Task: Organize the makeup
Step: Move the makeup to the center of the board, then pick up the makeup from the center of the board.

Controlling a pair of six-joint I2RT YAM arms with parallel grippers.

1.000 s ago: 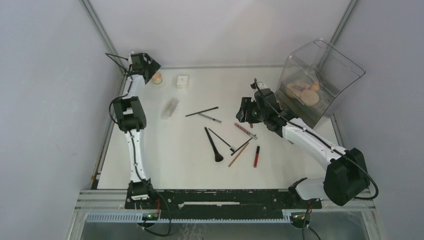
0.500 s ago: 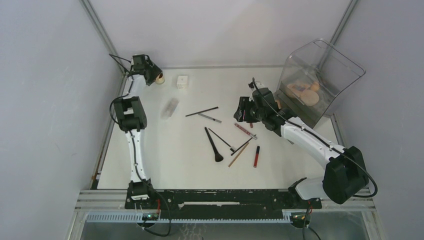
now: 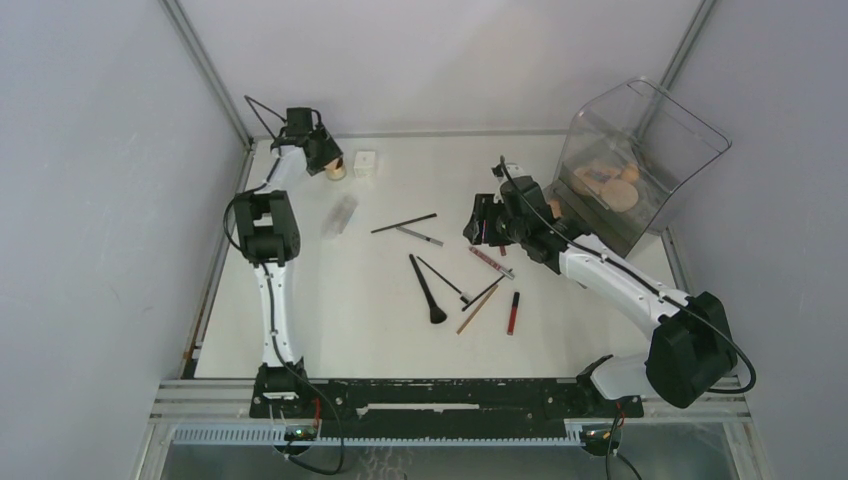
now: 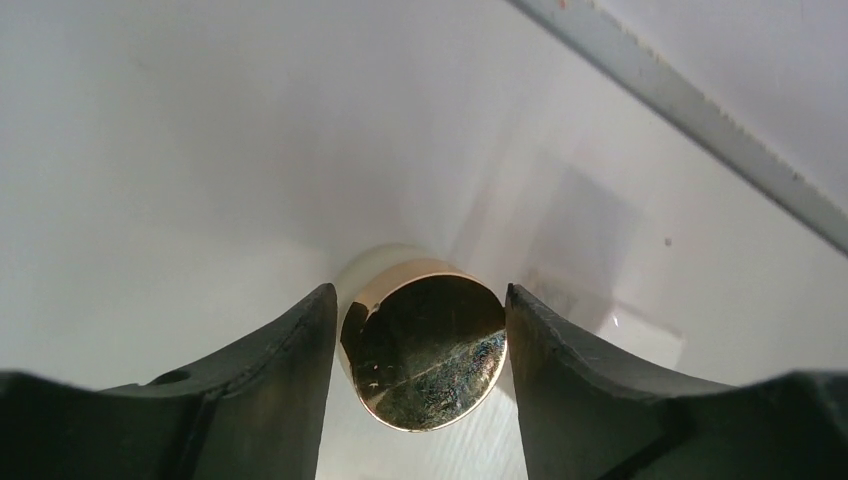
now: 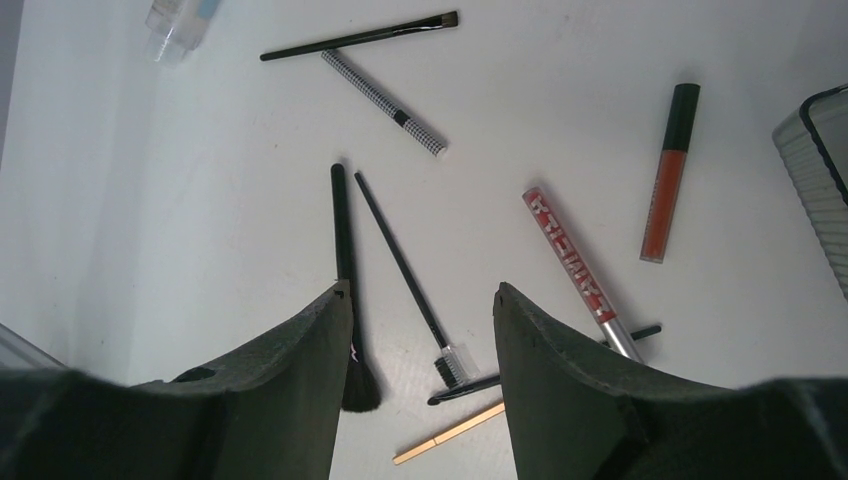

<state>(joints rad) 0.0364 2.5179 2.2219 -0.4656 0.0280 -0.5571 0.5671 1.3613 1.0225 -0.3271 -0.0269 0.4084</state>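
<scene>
The left gripper (image 4: 420, 300) is clenched on one gold-capped jar (image 4: 425, 355) near the table's (image 3: 340, 320) far left corner, just beside one white cube jar (image 3: 365, 163). The right gripper (image 5: 420, 292) hangs released, holding nothing, above four black brushes (image 5: 342, 250), two pencils (image 5: 385, 102) and two red tubes (image 5: 668, 175) (the beige compacts (image 3: 618, 195) inside the clear box (image 3: 690, 150) are too blurred to count).

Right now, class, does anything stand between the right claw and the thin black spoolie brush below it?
Nothing visible does: the right claw hangs open above the thin black spoolie brush, which lies uncovered.
</scene>
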